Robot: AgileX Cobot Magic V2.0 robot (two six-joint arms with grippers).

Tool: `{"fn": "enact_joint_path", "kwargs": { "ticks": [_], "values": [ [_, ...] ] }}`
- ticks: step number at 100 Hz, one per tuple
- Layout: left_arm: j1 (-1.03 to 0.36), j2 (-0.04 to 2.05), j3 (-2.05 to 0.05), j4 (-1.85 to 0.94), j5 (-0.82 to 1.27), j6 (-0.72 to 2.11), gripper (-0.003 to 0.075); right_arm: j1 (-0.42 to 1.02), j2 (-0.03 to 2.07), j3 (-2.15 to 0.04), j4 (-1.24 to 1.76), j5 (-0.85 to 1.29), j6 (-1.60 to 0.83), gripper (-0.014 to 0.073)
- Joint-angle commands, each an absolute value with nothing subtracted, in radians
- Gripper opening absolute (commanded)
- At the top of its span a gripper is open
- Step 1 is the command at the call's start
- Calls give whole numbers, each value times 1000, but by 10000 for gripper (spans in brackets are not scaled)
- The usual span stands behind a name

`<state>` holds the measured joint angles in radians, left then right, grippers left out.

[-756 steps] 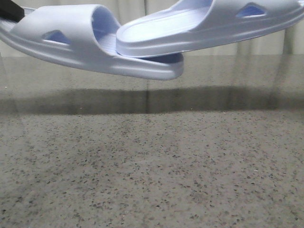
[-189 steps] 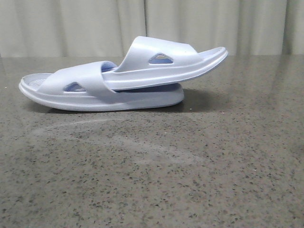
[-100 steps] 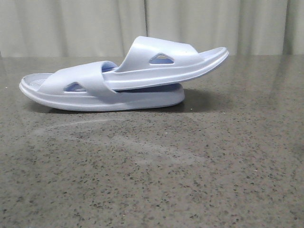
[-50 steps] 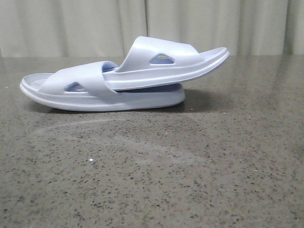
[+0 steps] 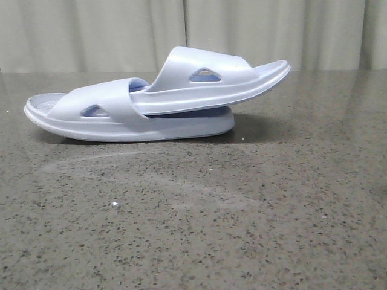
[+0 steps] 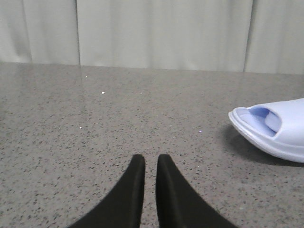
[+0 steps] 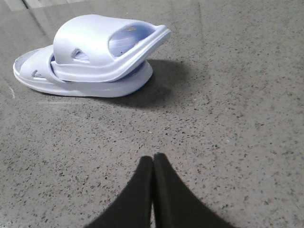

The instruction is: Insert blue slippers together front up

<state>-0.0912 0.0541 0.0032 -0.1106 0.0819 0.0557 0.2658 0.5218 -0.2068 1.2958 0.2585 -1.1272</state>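
The two blue slippers lie nested on the grey speckled table. In the front view the lower slipper lies flat. The upper slipper has one end pushed under the lower one's strap, and its other end sticks up to the right. The pair also shows in the right wrist view. One end of a slipper shows in the left wrist view. My left gripper is empty, shut but for a narrow slit, and well apart from that slipper. My right gripper is shut and empty, short of the pair. Neither gripper touches a slipper.
The dark speckled stone table spreads in front of the slippers. A pale pleated curtain hangs behind the table's far edge.
In the oldest frame the slippers hung in the air close to the camera. Now they rest nested on the table. Over the last two seconds nothing has visibly moved.
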Motion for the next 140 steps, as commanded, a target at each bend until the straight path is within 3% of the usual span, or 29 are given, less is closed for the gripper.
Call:
{"fn": "enact_joint_path", "kwargs": {
  "ticks": [1,140],
  "values": [
    [-75,41,14,-106,64,46,15,269,521,-231,1314,246,-1135,-89],
    [-75,10,12,-41,86,46,15,269,521,-229,1314,238,-1135,-89]
  ]
}}
